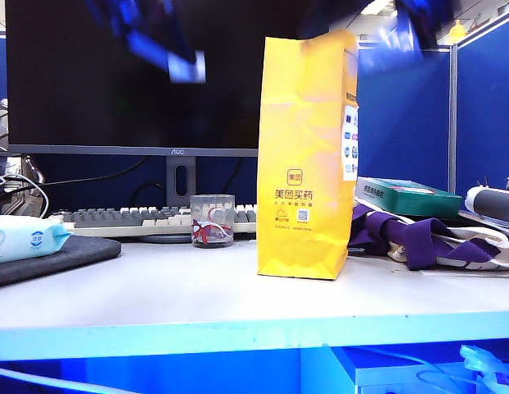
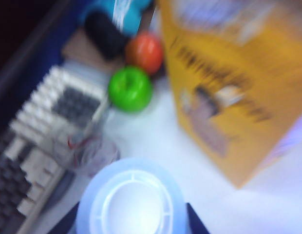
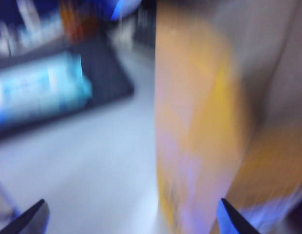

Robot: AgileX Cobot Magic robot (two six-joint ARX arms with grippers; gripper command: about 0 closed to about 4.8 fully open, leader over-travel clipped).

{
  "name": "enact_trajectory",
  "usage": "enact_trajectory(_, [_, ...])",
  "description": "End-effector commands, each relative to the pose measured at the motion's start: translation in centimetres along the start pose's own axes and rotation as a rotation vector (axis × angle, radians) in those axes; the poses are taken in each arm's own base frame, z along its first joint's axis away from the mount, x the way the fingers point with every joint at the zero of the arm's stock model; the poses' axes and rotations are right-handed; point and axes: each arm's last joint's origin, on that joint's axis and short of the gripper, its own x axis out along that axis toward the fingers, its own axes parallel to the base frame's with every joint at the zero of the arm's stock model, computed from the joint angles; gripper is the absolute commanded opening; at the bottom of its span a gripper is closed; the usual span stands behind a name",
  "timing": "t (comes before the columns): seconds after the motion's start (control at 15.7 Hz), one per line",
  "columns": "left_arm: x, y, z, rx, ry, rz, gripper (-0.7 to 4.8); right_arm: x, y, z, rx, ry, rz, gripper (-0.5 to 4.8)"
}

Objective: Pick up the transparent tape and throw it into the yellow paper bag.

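Transparent tape (image 1: 187, 66) was seen in the exterior view, blurred and held high by the left gripper (image 1: 168, 53), up and to the left of the yellow paper bag (image 1: 306, 156). A glass cup (image 1: 213, 220) was stood just left of the bag on the table (image 1: 156, 287). The right gripper (image 1: 406, 29) was raised above the bag's right top corner.

In the left wrist view, the tape (image 2: 131, 200) was clasped between narrowly parted jaws, above the table beside the bag (image 2: 234, 83).

In the right wrist view, the right gripper (image 3: 134, 219) was spread wide and empty, with the bag (image 3: 199, 122) close in front.
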Motion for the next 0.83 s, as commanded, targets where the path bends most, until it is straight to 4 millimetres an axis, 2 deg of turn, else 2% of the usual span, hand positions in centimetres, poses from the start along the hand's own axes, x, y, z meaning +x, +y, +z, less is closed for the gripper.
enact_trajectory(0.06, [-4.4,-1.8,2.5,0.055,-0.223,-0.163,2.10,-1.7,0.2,4.5,-0.052,-0.064,0.000,4.58])
enact_trajectory(0.19, [-4.9,-3.0,3.7,0.083,-0.284,-0.200,2.11,-2.7,0.4,6.3,-0.057,-0.070,-0.001,4.59])
enact_trajectory(0.32, [-4.5,-4.4,4.7,0.133,-0.345,-0.285,2.14,-3.6,0.6,7.6,-0.059,-0.063,-0.001,4.59])
enact_trajectory(0.51, [-3.1,-5.7,6.4,0.199,-0.441,-0.301,2.14,-4.7,0.9,8.0,-0.076,-0.046,-0.004,4.59])
enact_trajectory(0.64, [-1.1,-5.4,7.4,0.188,-0.533,-0.288,2.14,-4.9,1.0,7.7,-0.079,-0.016,-0.001,4.59])
enact_trajectory(0.83, [2.2,-4.7,7.1,0.138,-0.552,-0.290,2.14,-4.8,1.0,7.5,-0.077,-0.002,0.001,4.59])
